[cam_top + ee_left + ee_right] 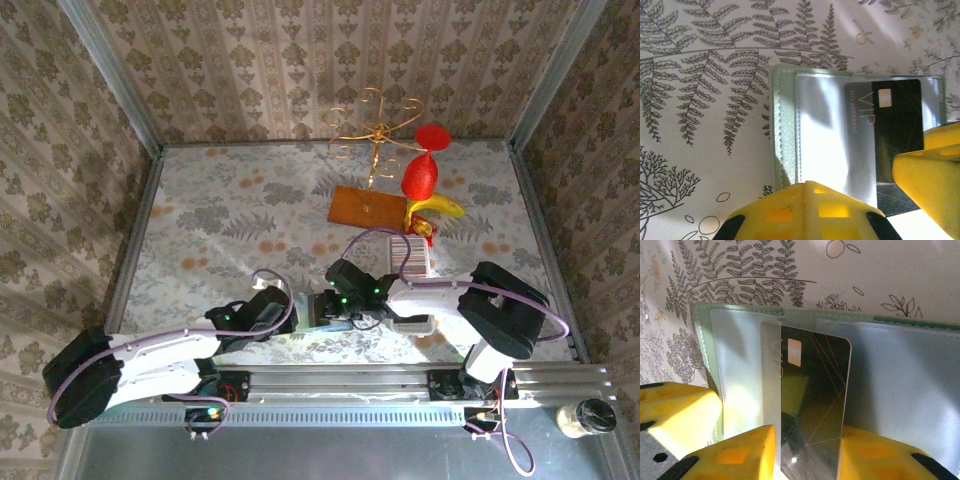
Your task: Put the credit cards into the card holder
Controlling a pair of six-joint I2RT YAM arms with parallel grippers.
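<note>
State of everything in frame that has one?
card holder: open, lying flat.
dark credit card: partly slid into the clear pocket.
right gripper: partly open at the card's free end.
left gripper: at the holder's edge; shut.

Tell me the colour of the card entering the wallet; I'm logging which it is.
The card is black with thin gold lines, clearest in the right wrist view.
</note>
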